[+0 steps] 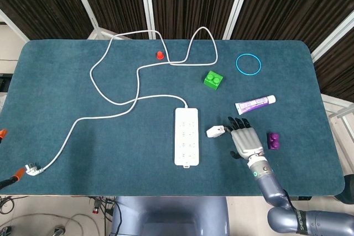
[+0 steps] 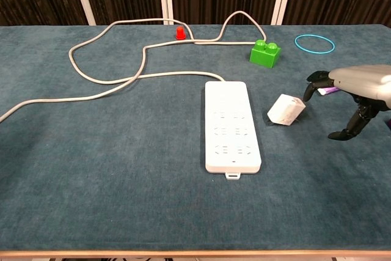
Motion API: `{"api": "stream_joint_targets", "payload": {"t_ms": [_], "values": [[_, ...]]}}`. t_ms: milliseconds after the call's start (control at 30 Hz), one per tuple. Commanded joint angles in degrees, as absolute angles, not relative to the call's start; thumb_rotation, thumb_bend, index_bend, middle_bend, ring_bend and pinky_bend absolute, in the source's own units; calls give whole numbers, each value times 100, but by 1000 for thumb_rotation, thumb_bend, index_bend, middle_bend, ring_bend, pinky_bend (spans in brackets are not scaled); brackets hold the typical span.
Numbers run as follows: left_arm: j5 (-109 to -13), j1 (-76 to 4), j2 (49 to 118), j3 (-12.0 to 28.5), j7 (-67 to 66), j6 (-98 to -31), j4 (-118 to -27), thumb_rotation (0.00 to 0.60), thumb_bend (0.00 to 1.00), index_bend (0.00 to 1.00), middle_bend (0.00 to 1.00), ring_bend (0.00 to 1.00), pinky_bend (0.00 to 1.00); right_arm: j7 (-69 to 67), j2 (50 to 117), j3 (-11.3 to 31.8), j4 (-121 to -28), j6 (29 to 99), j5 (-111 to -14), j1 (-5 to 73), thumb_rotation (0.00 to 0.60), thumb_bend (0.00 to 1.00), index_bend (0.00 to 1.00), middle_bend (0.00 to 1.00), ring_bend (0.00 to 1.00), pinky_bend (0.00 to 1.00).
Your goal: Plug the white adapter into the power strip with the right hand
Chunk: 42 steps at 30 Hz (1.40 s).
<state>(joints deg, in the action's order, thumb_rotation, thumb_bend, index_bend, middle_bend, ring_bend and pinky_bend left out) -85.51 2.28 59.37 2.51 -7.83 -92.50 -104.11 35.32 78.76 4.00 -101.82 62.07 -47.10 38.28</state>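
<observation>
In the head view, the right hand (image 1: 246,142) is seen palm-down over the teal felt table (image 1: 66,92), its fingers spread apart with nothing gripped. The small white plastic adapter (image 1: 215,132) lies just beyond the fingertips, between them and the long white power strip (image 1: 186,136). A purple-labelled white tube (image 1: 255,104) lies past the fingers and a small purple block (image 1: 272,141) beside the hand. In the chest view, the adapter (image 2: 286,109) is seen tilted, just off a dark fingertip of the right hand (image 2: 357,93); contact cannot be told. The power strip (image 2: 231,126) lies further along from the fingertips, apart from the adapter.
</observation>
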Motion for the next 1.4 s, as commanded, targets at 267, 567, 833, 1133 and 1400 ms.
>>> {"api": "stream_joint_targets", "payload": {"t_ms": [267, 567, 833, 1133, 1400], "values": [[-8511, 235, 5962, 277, -777, -9274, -10387, 600, 142, 87, 0, 0, 0, 3530, 7776, 541, -10412, 6484, -4924, 3823, 600, 315, 243, 17, 29, 42], [-8477, 244, 5959, 319, -712, -9319, -10360, 600, 142, 87, 0, 0, 0, 2360, 7209, 937, -10209, 5840, -5064, 3801, 600, 315, 103, 62, 40, 53], [-8510, 233, 5990, 305, -791, -9311, -10374, 600, 141, 89, 0, 0, 0, 461, 6628, 906, -9876, 4468, -6274, 3699, 600, 281, 0, 62, 74, 53], [-8486, 223, 6026, 300, -909, -9284, -10388, 600, 142, 100, 0, 0, 0, -303, 7128, 770, -9158, 4762, -7438, 3596, 600, 280, 44, 109, 135, 75], [-8430, 240, 6041, 327, -976, -9322, -10390, 600, 143, 103, 0, 0, 0, -874, 7708, 762, -8338, 4622, -7715, 3796, 600, 280, 167, 189, 217, 112]]}}
